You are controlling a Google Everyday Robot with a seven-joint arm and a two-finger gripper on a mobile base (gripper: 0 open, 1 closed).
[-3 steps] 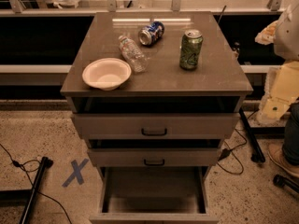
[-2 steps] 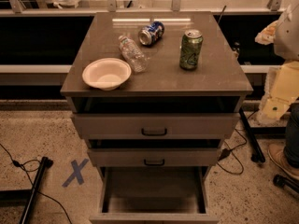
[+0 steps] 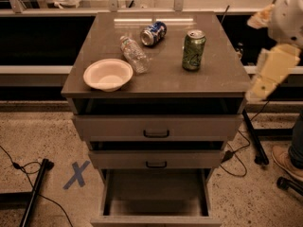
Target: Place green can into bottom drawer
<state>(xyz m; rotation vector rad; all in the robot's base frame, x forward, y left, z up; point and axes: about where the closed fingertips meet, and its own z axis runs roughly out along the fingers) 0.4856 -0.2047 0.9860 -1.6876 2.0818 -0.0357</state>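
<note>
Left of the cream-coloured gripper [image 3: 268,77], nothing has moved: the pick has not begun.
The gripper is open beside the grey-brown cabinet's [image 3: 215,77] right edge; the small green aluminium drink can [image 3: 193,50] stands upright to its left, the open bottom drawer [image 3: 156,194] lower-left, bare.

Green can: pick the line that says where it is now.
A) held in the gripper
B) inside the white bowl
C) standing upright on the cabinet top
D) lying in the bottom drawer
C: the green can stands upright on the cabinet top, right of the blue can, while the gripper hangs beyond the cabinet's right edge, apart from it, and the bottom drawer is pulled open.
</note>
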